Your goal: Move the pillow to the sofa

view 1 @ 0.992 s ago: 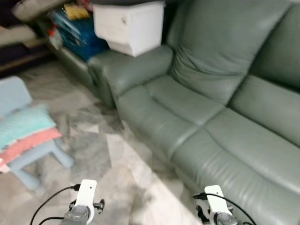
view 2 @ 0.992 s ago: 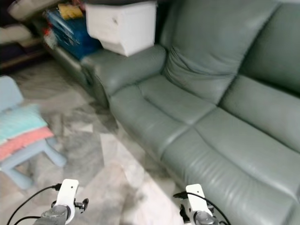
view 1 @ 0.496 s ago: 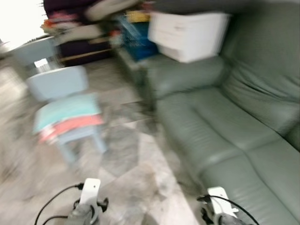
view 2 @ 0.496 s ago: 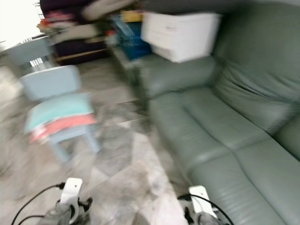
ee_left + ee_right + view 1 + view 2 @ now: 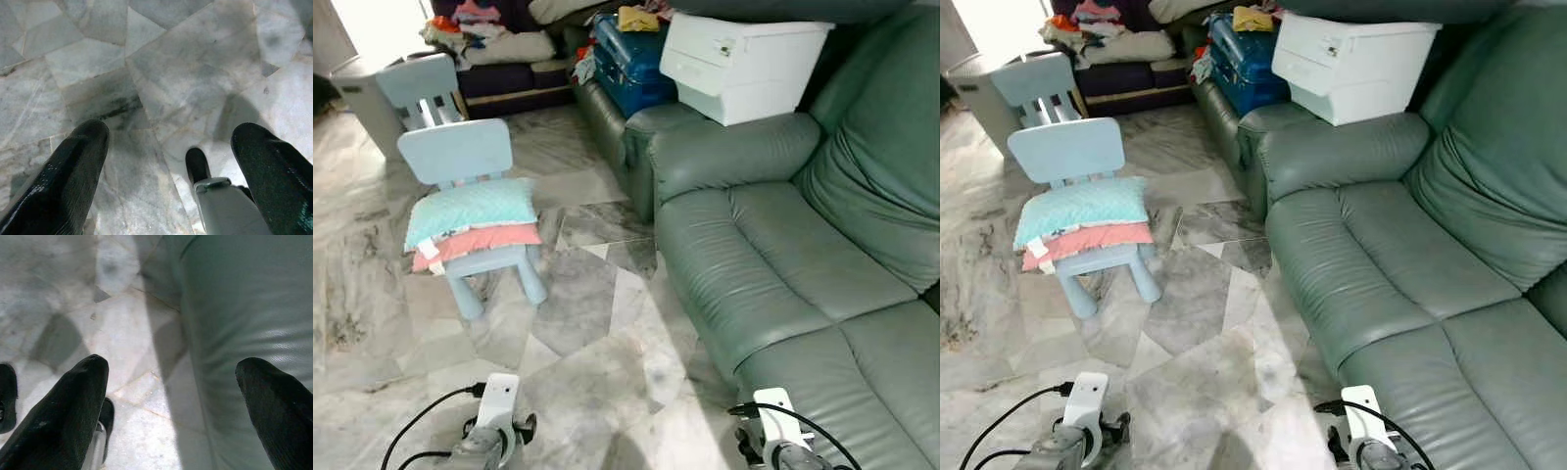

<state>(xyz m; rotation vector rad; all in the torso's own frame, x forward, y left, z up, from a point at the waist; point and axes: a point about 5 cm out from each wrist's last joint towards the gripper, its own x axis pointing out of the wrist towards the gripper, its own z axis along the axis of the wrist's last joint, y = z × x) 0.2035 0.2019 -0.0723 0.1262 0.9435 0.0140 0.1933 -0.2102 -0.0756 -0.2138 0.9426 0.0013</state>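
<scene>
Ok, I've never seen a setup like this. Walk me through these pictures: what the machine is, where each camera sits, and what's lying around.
This is a walking humanoid robot with two arms. Two pictures come from the cameras in its head, looking forward and down. The other two come from a camera on each wrist, looking along that gripper's two black fingers.

In the head views, the left gripper and right gripper hang low, over the grey marble floor. The wrist views show each gripper's fingers spread apart and holding nothing.

Ahead on the robot's left stands a small light-blue plastic chair. On its seat lies a teal pillow stacked on a pink pillow. On the right is the grey-green leather sofa, with a white plastic storage box resting on its arm.
</scene>
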